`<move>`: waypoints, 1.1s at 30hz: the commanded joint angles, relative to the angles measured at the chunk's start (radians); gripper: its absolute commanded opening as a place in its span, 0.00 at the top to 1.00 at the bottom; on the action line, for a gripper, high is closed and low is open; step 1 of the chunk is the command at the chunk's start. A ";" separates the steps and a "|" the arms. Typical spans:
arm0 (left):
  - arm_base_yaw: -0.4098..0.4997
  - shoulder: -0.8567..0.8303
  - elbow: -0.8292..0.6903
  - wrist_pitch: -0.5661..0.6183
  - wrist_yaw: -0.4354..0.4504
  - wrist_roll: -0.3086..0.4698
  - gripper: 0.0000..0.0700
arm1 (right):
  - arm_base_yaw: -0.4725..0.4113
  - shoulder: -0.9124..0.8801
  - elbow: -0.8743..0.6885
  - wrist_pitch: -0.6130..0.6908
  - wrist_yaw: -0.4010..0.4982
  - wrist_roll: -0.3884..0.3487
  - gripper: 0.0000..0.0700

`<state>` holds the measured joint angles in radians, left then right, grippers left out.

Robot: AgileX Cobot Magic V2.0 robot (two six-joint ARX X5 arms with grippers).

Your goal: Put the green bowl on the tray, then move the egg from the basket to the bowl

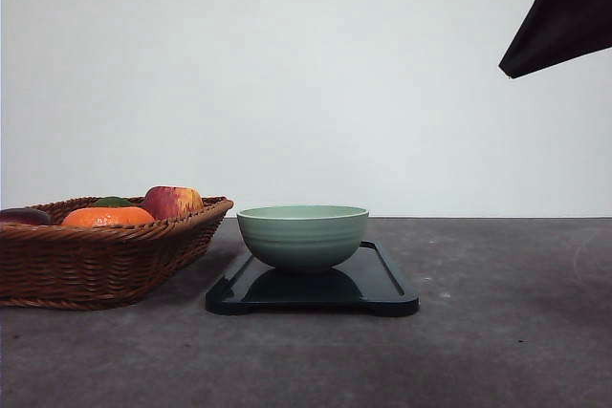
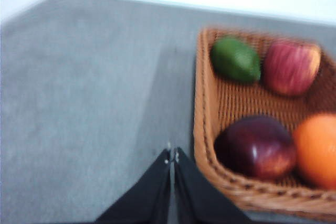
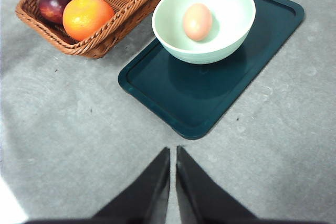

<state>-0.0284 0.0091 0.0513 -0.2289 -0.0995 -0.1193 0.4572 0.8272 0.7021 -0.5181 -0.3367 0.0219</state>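
One pale green ridged bowl [image 3: 203, 19] sat toward one end of the dark tray [image 3: 210, 95], holding one tan egg [image 3: 197, 21]. Basket [image 3: 100, 11] beside tray. Both grippers, left [image 2: 172, 157] and right [image 3: 172, 153], pressed together, empty.

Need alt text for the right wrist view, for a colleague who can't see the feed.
A green bowl holding an egg sits on the dark tray on a grey table. A wicker basket with an orange and dark red fruit lies beside the tray; the right gripper, closed and empty, hovers nearer the camera.
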 commanded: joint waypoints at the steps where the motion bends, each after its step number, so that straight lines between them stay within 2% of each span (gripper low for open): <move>1: 0.002 -0.006 -0.024 0.019 0.009 0.017 1.00 | 0.005 0.006 0.003 0.010 -0.001 -0.004 0.98; 4: 0.002 -0.006 -0.039 0.056 0.034 0.041 1.00 | 0.005 0.006 0.004 0.009 -0.001 -0.004 0.98; 11: -0.017 -0.006 -0.039 0.039 0.079 0.045 1.00 | 0.005 0.006 0.004 0.009 0.000 -0.004 0.98; 31: -0.028 -0.006 -0.038 0.041 0.079 0.044 1.00 | 0.005 0.006 0.004 0.009 0.000 -0.005 0.98; 33: -0.028 -0.006 -0.038 0.041 0.079 0.044 1.00 | 0.005 0.006 0.004 0.019 0.003 -0.041 0.98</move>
<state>-0.0566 0.0051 0.0326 -0.1829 -0.0219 -0.0891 0.4572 0.8271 0.7021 -0.5128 -0.3361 0.0127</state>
